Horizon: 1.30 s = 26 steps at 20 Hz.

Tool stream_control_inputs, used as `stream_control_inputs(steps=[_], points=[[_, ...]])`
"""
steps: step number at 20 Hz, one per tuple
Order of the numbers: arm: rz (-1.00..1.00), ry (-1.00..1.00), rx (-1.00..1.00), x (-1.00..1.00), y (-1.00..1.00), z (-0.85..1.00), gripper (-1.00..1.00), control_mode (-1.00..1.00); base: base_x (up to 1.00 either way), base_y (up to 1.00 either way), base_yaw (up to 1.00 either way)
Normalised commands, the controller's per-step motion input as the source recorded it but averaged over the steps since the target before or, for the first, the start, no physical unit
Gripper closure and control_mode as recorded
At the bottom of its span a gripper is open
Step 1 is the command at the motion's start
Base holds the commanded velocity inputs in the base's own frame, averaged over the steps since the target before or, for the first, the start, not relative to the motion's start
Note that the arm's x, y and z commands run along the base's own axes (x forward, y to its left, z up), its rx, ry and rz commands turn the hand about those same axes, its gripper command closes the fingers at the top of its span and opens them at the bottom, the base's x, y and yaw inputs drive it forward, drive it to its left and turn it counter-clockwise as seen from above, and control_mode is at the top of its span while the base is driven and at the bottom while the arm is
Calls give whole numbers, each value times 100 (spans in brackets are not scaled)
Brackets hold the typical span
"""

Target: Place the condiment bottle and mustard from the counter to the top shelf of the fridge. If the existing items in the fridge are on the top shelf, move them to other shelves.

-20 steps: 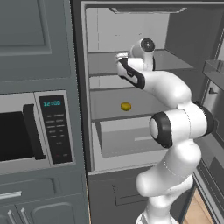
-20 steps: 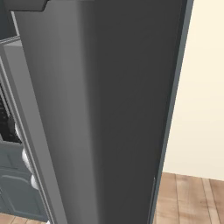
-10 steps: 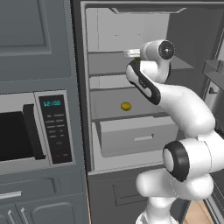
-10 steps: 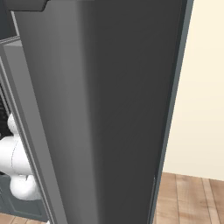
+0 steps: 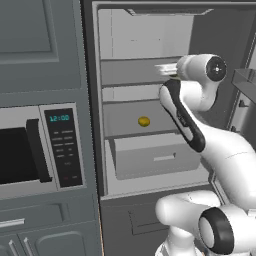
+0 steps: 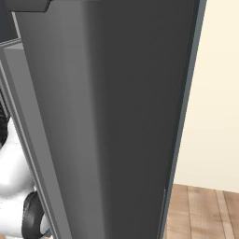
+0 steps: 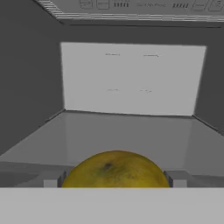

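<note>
Microwave (image 5: pixel 37 147) with a lit clock fills the left of the left base view, set into dark grey cabinets. To its right stands the fridge (image 5: pixel 105 100), door open, white walls inside and grey shelves one above another. On the middle shelf (image 5: pixel 125 117), near the centre of the frame, lies one small yellow fruit (image 5: pixel 144 121), alone and apart from the arm. Below it sits a pale drawer (image 5: pixel 155 157). Further right, at the upper centre-right of the frame, the white arm (image 5: pixel 220 150) reaches to the front edge of the top shelf (image 5: pixel 132 70), with the pincer (image 5: pixel 167 71) at shelf height; its tips are too small there to judge.

In the right base view the dark outer face of the fridge door (image 6: pixel 116 116) takes up the left and centre, with a cream wall and wooden floor (image 6: pixel 205 210) at the right edge.

In the hand view the top shelf (image 7: pixel 127 131) stretches back to a white rear wall. At the bottom centre a second yellow fruit (image 7: pixel 116 170) sits between the two finger tips (image 7: pixel 51 180) of the pincer (image 7: pixel 114 180), which stand wide, one on each side of it. The tips touch the fruit. The fruit is held in front of the top shelf.
</note>
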Motion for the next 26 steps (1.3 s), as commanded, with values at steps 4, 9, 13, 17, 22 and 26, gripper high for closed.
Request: stream_control_inputs(steps=[4, 9, 13, 17, 22, 26], points=[[3, 0, -5, -100, 0, -54, 100, -100, 0, 0, 0], [1, 10, -10, -100, 0, -95, 100, -100, 0, 0, 0], [0, 21, -16, -69, 0, -92, 100, -100, 0, 0, 0], [-10, 3, -3, 24, 0, -21, 100, -100, 0, 0, 0], [-13, 0, 0, 71, 0, 0, 100, -100, 0, 0, 0], [-4, 0, 0, 67, -3, -3, 100, -100, 0, 0, 0]])
